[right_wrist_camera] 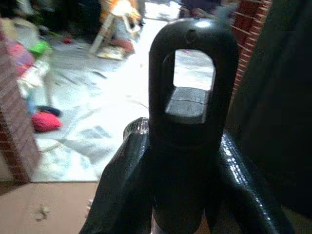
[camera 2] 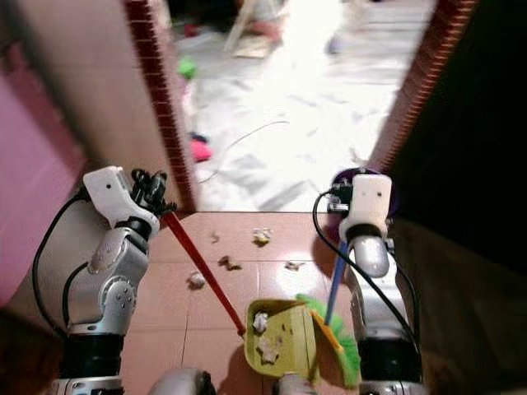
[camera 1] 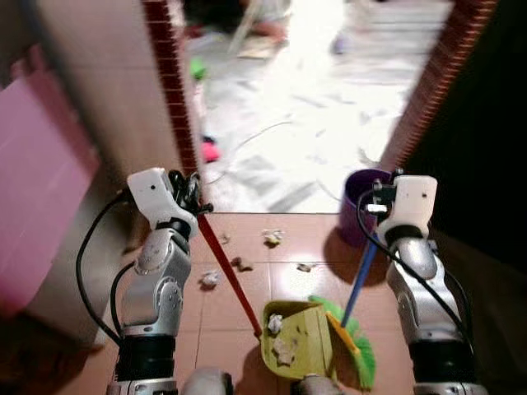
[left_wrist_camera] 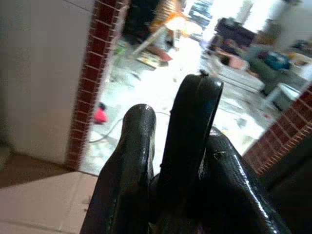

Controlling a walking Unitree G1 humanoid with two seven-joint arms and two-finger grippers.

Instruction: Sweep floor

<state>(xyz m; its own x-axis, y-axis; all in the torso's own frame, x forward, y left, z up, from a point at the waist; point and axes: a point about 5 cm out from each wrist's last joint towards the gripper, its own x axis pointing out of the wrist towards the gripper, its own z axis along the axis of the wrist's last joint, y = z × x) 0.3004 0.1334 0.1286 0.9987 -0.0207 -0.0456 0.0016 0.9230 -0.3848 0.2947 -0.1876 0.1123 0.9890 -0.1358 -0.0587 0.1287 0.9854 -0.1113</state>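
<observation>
Terracotta floor (camera 1: 247, 239): matte reddish-brown tiles with pale grout lines; crumpled paper scraps (camera 1: 272, 237) lie scattered between the doorway and the dustpan.
Dustpan (camera 1: 298, 337): yellow-green, resting on the tiles just before the robot, a few scraps already inside; its red handle (camera 1: 226, 271) slants up to the left end effector (camera 1: 188, 191).
Left end effector: clenched round the top of the red handle, as the left wrist view's dark grip end between the fingers (left_wrist_camera: 127, 165) suggests.
Broom (camera 1: 354, 339): green bristles touching the dustpan's right rim, blue pole (camera 1: 360, 276) rising to the right end effector (camera 1: 380, 202).
Right end effector: grasping the pole's black hanging-loop end, seen close in the right wrist view.
Risk, scatter: a hard stroke could flick the light scraps past the pan or out through the doorway.
Risk, tipping: a nudge from the bristles might turn the dustpan and spill what it holds.
Risk, collision: the purple bucket (camera 1: 361, 197) stands close behind the pole and could be knocked.
Room: red-brick door jambs (camera 1: 173, 90) frame a bright, cluttered white-floored space beyond, with a cable and a pink item on it.
</observation>
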